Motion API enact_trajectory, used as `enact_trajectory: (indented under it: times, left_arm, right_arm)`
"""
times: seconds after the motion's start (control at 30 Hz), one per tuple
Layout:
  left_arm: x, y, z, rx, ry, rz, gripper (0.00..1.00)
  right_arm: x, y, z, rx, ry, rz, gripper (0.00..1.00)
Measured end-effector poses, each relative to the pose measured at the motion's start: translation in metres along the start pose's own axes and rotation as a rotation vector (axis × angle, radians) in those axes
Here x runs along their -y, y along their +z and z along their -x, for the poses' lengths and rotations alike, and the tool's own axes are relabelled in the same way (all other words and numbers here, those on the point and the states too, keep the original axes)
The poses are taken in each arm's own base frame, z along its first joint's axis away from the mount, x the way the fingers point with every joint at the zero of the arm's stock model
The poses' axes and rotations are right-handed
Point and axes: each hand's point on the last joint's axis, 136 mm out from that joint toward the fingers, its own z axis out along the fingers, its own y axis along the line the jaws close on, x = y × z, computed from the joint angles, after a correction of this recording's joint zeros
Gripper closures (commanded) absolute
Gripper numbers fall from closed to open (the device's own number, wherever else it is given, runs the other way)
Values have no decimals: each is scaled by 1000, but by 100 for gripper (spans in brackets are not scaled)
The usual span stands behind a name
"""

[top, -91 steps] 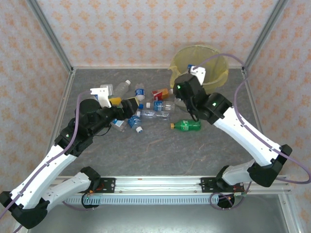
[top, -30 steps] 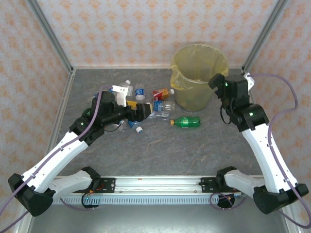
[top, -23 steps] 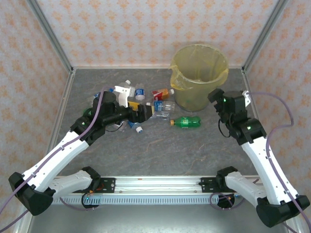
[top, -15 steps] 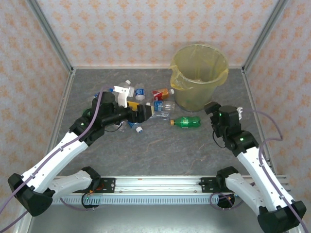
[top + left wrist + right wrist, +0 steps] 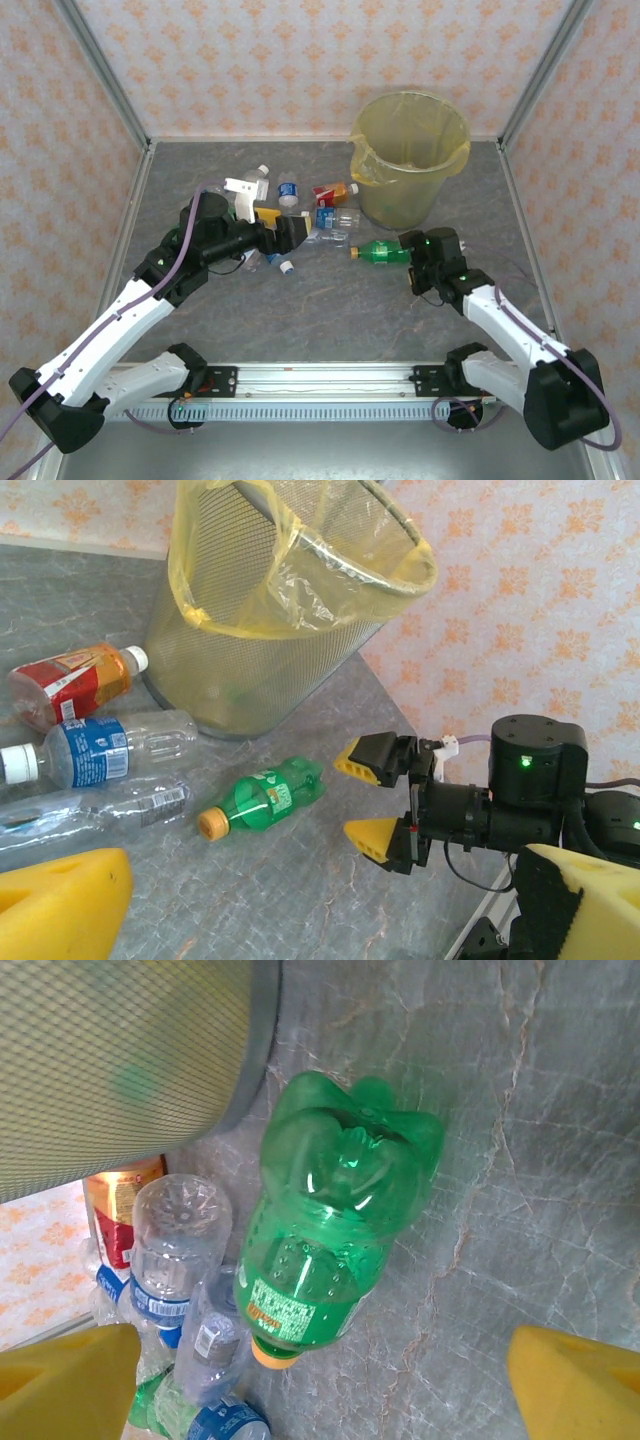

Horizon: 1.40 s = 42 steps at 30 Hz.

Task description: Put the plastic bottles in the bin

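A green bottle [image 5: 383, 251] with an orange cap lies on the table in front of the bin [image 5: 410, 160], a round yellow-lined bucket. My right gripper [image 5: 408, 252] sits low at the bottle's base end, open, with the bottle [image 5: 335, 1222] ahead of its yellow fingertips [image 5: 65, 1380] and not between them. My left gripper [image 5: 290, 232] is open over the pile of clear blue-labelled bottles [image 5: 335, 216] and holds nothing. The left wrist view shows the green bottle [image 5: 262, 796], the right gripper [image 5: 378, 798] and the bin [image 5: 270, 600].
A red-orange labelled bottle [image 5: 332, 192] lies left of the bin. More clear bottles [image 5: 262, 180] and caps lie scattered at the back left. Clear bottles [image 5: 180, 1240] lie right beside the green one. Patterned walls enclose the table.
My right arm has swung away from the bin and dropped low to the table, ending at the green bottle's base. The left arm has barely shifted.
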Motion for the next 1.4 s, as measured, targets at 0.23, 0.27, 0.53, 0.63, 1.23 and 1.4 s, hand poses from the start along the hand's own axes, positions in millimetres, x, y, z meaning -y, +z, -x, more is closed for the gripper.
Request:
enact_trajectory:
  times: [0.23,0.27,0.53,0.63,1.23,1.4]
  left_arm:
    - [-3,-1,-2,-2,-10,17,1]
    - [-4,-2,-2,-2,-10,20,1]
    - [-5,-3,-2,-1,-12,29,1]
    - [-5,-7,0,13,-14,31,1]
    - [-8,-17,4,42,-14,63,1]
    - [-9,-16,2,38,-15,67,1]
  right_arm:
    - [-8,20,-4,-35,42,28,11]
    - [-8,23,-5,-40,43,27,11]
    - [4,54,-8,-70,53,-57,14]
    - [1,60,-7,-70,53,-62,16]
    - [-3,79,-3,-53,55,-92,39]
    - [-4,78,1,-30,54,-97,42]
